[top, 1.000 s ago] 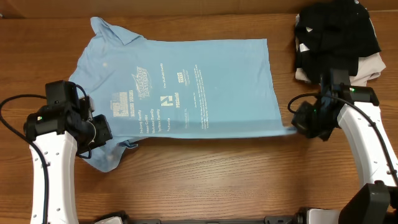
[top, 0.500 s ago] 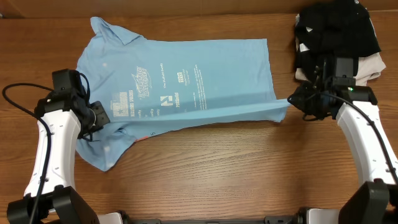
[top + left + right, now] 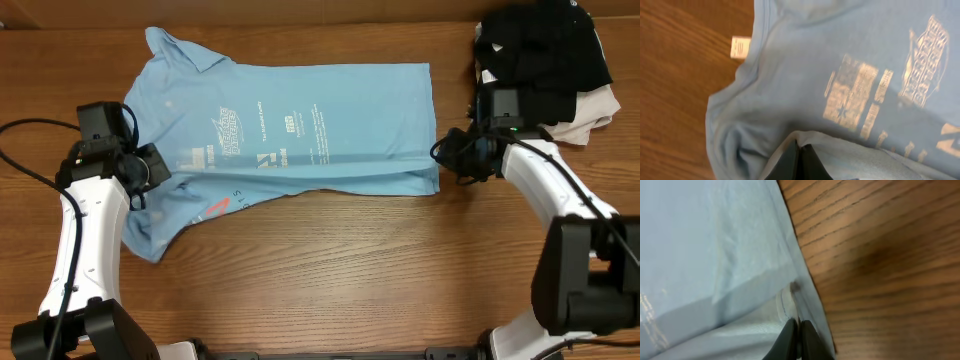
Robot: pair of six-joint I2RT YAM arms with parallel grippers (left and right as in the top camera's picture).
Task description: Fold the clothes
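Observation:
The clothes, a light blue T-shirt (image 3: 300,110) with small white prints, lie spread across the table, collar to the left. The near long edge is lifted and turned over toward the far side, and a bit of red lettering (image 3: 218,207) shows on the underside. My left gripper (image 3: 158,168) is shut on the cloth near the left sleeve; the left wrist view shows its jaws (image 3: 799,150) pinching a fold of blue cloth (image 3: 805,75). At the right hem corner my right gripper (image 3: 444,158) is shut, its fingertips (image 3: 799,328) clamped on the stitched hem (image 3: 786,302).
A pile of black garments (image 3: 545,50) on a beige folded cloth (image 3: 590,105) sits at the far right, just behind my right arm. A white label (image 3: 741,47) sticks out at the shirt's edge. Bare wooden table (image 3: 350,270) lies in front of the shirt.
Both grippers have carried the shirt's near edge away from the front, toward the far side. The right gripper also moved left. The near part of the shirt is now held up, not yet laid over the middle.

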